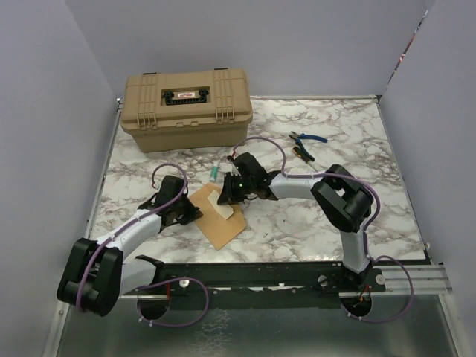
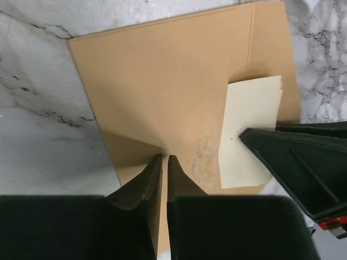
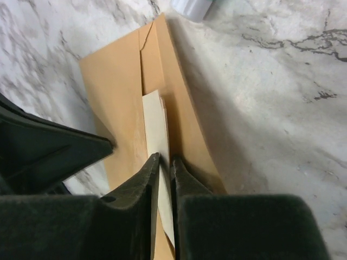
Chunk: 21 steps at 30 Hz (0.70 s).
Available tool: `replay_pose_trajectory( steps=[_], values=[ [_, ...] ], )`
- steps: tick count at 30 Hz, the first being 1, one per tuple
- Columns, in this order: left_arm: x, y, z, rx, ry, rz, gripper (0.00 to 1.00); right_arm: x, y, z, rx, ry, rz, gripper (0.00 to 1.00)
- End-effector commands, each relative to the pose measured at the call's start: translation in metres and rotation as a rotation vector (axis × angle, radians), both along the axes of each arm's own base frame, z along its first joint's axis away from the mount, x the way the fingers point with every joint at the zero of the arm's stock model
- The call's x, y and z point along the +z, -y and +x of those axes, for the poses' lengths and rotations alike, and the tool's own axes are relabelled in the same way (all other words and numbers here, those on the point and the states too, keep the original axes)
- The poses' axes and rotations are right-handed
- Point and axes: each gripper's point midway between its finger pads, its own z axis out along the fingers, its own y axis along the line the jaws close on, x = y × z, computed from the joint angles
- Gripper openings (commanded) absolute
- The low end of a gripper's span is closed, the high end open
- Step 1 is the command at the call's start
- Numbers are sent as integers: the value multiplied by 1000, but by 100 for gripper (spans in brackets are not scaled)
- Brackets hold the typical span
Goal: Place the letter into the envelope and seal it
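The orange-brown envelope point(image 1: 225, 225) lies flat on the marble table between my two arms. The pale letter point(image 1: 222, 202) sits partly inside it, with a short end sticking out. In the left wrist view, my left gripper point(image 2: 164, 157) is shut on top of the envelope point(image 2: 162, 81). The letter point(image 2: 249, 130) lies to the right, under the right arm's fingers point(image 2: 293, 162). In the right wrist view, my right gripper point(image 3: 164, 158) is slightly open around the letter point(image 3: 154, 122), which runs into the envelope point(image 3: 116, 86) mouth.
A tan hard case point(image 1: 186, 108) stands at the back left. Blue-handled pliers point(image 1: 305, 141) lie at the back right. A small teal and white object point(image 1: 214, 173) rests just behind the envelope. Grey walls close in both sides.
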Motion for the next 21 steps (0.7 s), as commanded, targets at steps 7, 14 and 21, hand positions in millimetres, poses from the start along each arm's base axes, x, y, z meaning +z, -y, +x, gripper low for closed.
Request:
replay_pose_trajectory(
  steps=[7,14,21],
  values=[
    [31,-14,-5,17,35,55,31,24,28,2,23,109,-132,46],
    [9,-17,-18,-39,-53,105,52,5,31,5,24,46,-245,49],
    [-9,-15,-25,-115,-113,123,52,-13,34,-5,15,-11,-311,51]
  ],
)
